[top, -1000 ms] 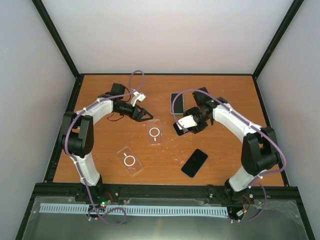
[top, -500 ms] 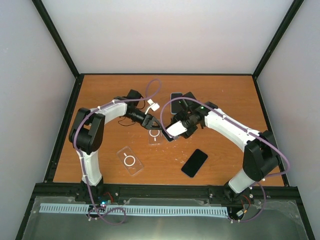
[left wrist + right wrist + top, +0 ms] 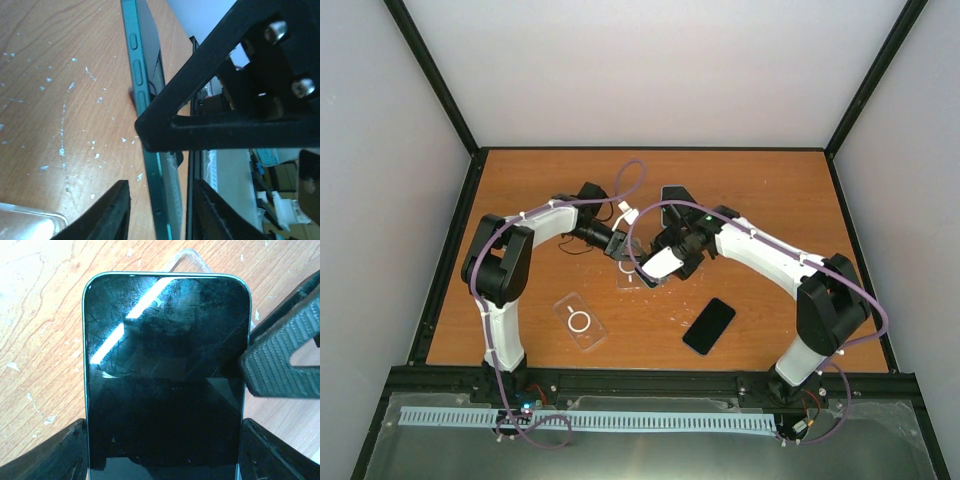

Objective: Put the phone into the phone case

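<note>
At mid-table both grippers meet over the clear case (image 3: 196, 259), which lies flat on the wood with one corner showing past the phone's top end. Right gripper (image 3: 167, 452) is clamped across the width of the phone (image 3: 165, 365), screen facing its wrist camera, phone off the table and tilted above the case, not in it. Left gripper (image 3: 157, 202) is about a third open. Its fingers (image 3: 112, 212) straddle the phone's long edge with the side buttons, one on the face side and one on the back, and a gap shows on each side, so no pinch. In the left wrist view, a right finger crosses in front of that edge and blocks it. Around them, a second clear case (image 3: 579, 321) lies toward the left arm's base, well apart, and a black phone (image 3: 709, 326) lies toward the right arm's base, also apart. Table (image 3: 770, 185) has bare wood at the back and on both sides. Black frame rail (image 3: 450, 245) runs along the left edge, with walls close behind it.
</note>
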`<move>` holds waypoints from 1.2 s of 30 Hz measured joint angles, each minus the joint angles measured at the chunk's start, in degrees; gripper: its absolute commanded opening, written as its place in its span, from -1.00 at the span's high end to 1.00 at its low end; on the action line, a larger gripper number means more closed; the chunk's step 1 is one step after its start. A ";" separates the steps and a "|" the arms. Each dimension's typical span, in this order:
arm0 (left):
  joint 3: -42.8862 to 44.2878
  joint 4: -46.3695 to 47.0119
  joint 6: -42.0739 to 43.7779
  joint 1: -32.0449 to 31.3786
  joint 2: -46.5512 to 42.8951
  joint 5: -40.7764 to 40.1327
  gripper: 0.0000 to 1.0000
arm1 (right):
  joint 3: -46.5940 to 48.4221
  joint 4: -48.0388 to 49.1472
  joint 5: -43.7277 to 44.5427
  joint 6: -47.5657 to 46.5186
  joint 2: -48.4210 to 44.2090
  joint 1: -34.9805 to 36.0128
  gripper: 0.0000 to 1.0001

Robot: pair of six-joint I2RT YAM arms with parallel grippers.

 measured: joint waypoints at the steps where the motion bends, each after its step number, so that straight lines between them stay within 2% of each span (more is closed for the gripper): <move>1: -0.02 -0.15 0.33 -0.04 0.00 0.46 0.41 | 0.09 0.00 0.02 -0.07 0.20 0.13 0.17; 12: -1.81 -0.57 1.36 -0.87 0.00 1.70 0.46 | 2.47 0.04 1.29 -0.46 1.77 1.55 0.18; 18: -2.91 -0.50 0.85 -1.40 0.00 2.03 0.88 | 3.34 0.42 1.66 -0.46 1.86 2.43 0.14; 21: -3.50 0.13 -0.26 -0.96 0.02 2.69 0.99 | 3.67 0.79 1.75 -0.57 1.86 2.75 -0.06; 25: -5.40 3.08 -1.79 -0.50 -0.26 4.11 0.99 | 3.61 0.55 1.99 0.09 1.88 2.91 -0.61; 28: -7.08 5.03 -3.19 0.39 -1.25 4.68 0.99 | 3.48 1.25 1.86 2.27 1.88 2.99 -0.79; 31: -8.68 6.88 -4.52 2.75 -2.47 5.35 0.99 | 4.09 2.25 1.05 5.84 1.86 2.89 -0.90; 36: -9.97 9.68 -5.79 8.28 -5.44 5.79 0.99 | 10.01 0.26 -1.88 13.25 1.75 2.89 -0.91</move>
